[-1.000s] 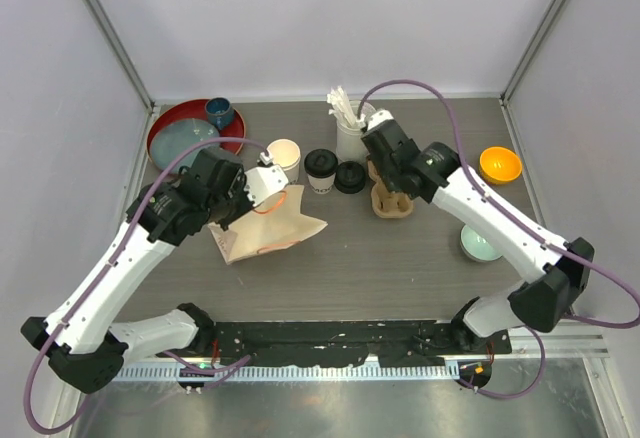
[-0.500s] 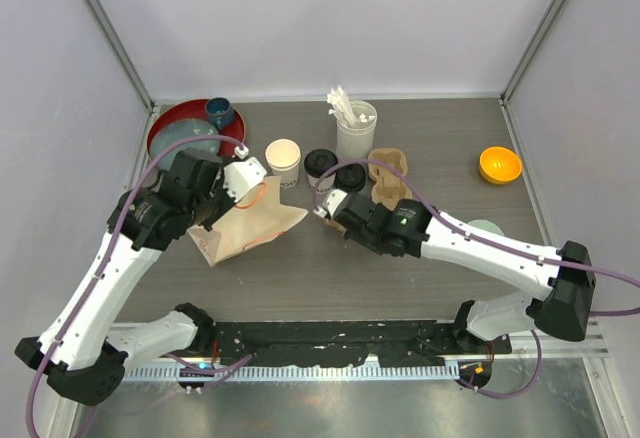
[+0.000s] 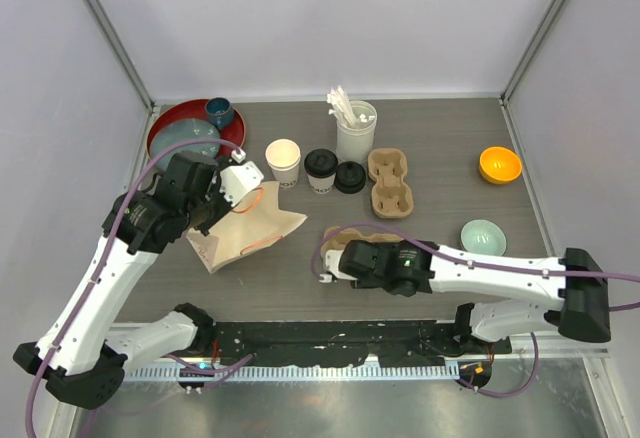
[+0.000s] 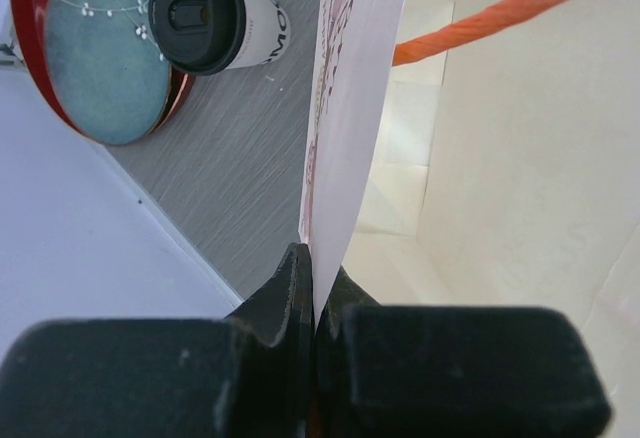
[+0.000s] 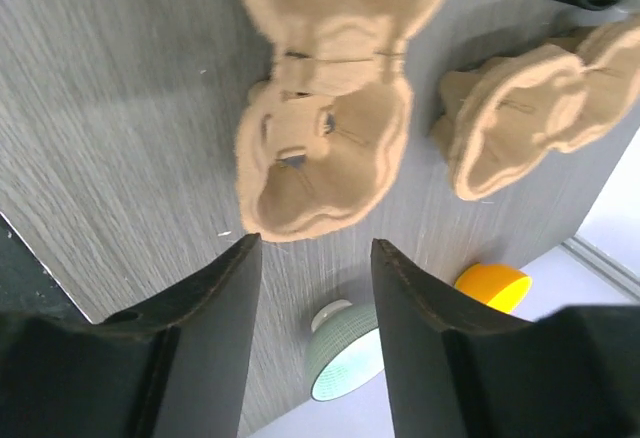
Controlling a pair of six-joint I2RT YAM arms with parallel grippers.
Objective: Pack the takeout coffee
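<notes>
- My right fingers (image 5: 210,348) are spread, with a tan pulp cup carrier (image 5: 325,148) just ahead on the grey tabletop (image 5: 120,108).
- My left fingers (image 4: 285,303) pinch the edge of a cream paper bag (image 4: 500,208).
- Beyond it, a lidded white paper cup (image 3: 321,170) stands between an open white paper cup (image 3: 283,161) and a loose round black plastic lid (image 3: 350,177).

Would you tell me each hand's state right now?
Left hand: closed on the edge of the paper bag.
Right hand: open, above a pulp carrier.
</notes>
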